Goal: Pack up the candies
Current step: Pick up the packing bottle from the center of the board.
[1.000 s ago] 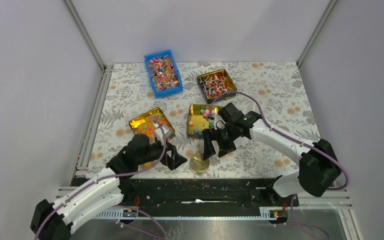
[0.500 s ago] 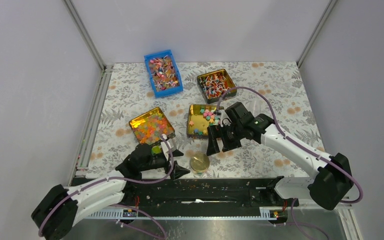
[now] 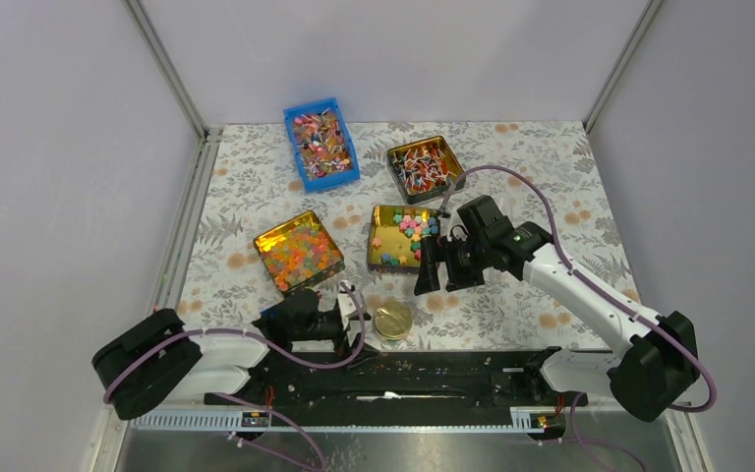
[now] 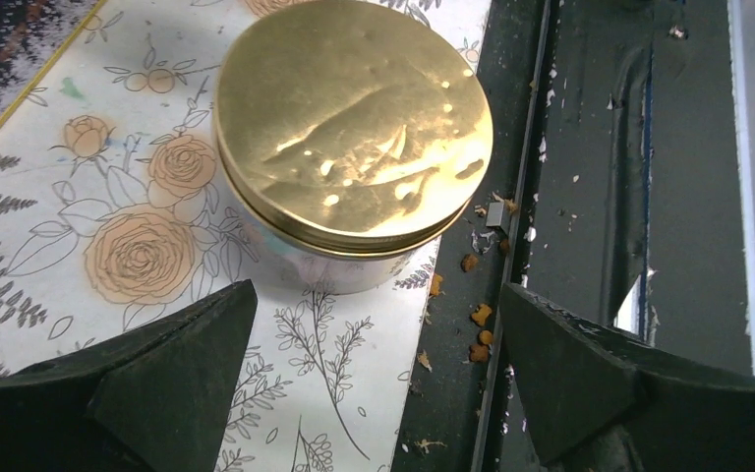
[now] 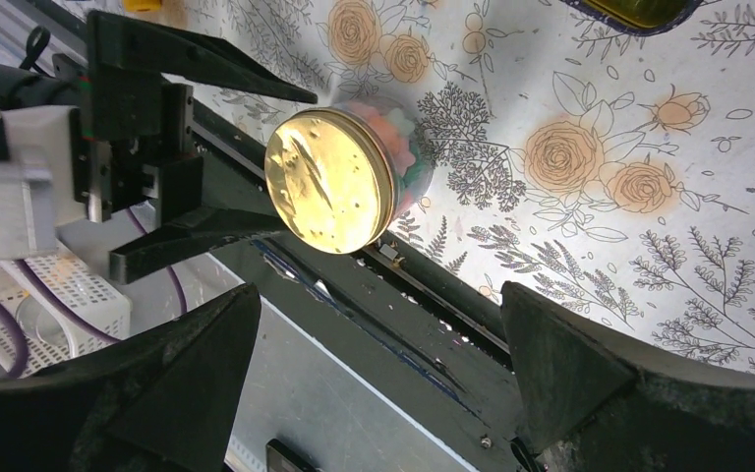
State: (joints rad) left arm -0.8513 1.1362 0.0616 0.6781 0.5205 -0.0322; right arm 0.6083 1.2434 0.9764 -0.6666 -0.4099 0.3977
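Left gripper (image 4: 376, 295): jaws apart, empty, just short of the round gold-lidded clear jar (image 3: 391, 320). Right gripper (image 3: 443, 273): jaws apart, empty, beside the square gold tin (image 3: 373, 239) holding tiny multicoloured star-shaped candies (image 3: 409, 228).

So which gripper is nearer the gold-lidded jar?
Left. The left gripper sits open just left of the jar, jaws facing it; the right gripper hangs open beyond it.

multicoloured candies (image 3: 412, 226), gold lid (image 4: 354, 118), floral tablecloth (image 3: 541, 157).
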